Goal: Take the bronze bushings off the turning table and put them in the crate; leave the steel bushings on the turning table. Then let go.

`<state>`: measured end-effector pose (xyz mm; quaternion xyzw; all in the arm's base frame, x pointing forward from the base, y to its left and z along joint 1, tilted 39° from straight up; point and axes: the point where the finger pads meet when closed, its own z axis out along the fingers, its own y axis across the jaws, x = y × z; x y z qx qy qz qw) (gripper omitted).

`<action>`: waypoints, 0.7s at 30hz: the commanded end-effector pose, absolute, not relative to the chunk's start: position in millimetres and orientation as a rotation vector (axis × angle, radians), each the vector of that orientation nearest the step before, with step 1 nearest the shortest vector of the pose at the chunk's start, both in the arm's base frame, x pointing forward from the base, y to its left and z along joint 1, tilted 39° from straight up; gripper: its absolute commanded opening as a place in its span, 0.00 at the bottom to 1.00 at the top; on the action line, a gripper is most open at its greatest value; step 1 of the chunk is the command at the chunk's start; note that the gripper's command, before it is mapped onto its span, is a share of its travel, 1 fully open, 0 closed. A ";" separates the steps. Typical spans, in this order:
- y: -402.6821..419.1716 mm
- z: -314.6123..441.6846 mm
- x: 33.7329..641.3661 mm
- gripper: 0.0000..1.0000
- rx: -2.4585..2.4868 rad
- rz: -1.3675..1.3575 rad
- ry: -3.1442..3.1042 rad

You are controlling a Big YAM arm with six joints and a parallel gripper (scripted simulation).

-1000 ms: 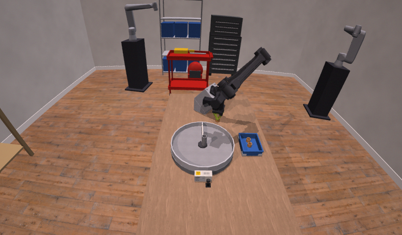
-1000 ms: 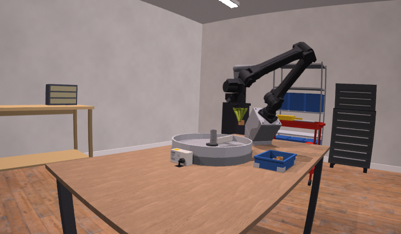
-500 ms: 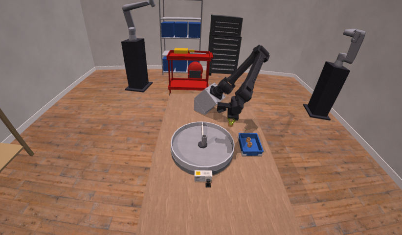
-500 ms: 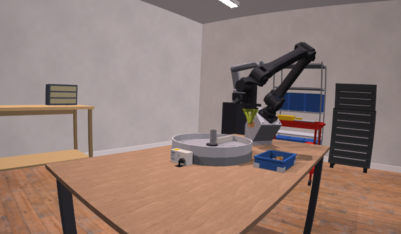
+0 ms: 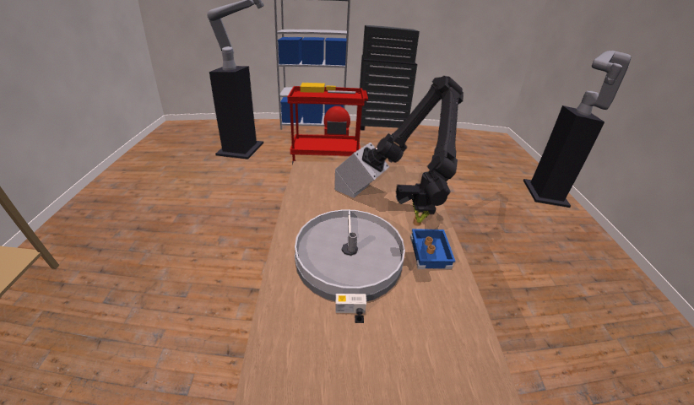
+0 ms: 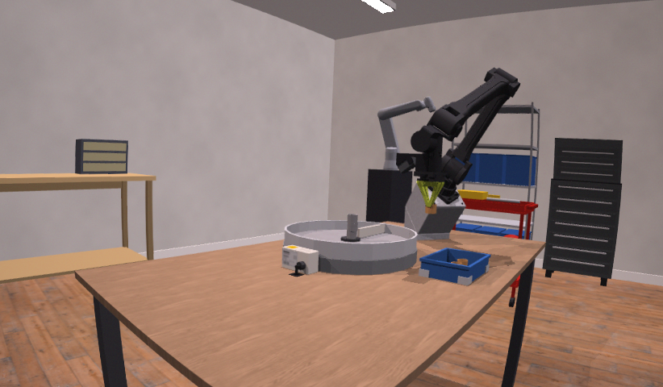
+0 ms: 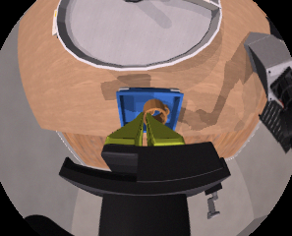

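My gripper has yellow-green fingers shut on a bronze bushing and holds it in the air. It hangs just behind the far end of the blue crate, to the right of the turning table. In the wrist view the fingers point down over the crate with the bushing at their tips. Two bronze bushings lie in the crate. The grey turning table has a centre post and a white wiper bar. I see no bushing on its disc.
The arm's grey base block stands at the table's far end. A small white control box sits at the turning table's near rim. A red cart, shelves and a black cabinet stand behind the table.
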<state>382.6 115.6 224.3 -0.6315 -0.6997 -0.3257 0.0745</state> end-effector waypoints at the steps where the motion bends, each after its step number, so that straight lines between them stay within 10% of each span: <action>1: 138.6 261.5 398.1 0.00 -1.852 -1.028 -2.154; 21: 197.6 315.2 418.0 0.00 -1.694 -1.073 -2.336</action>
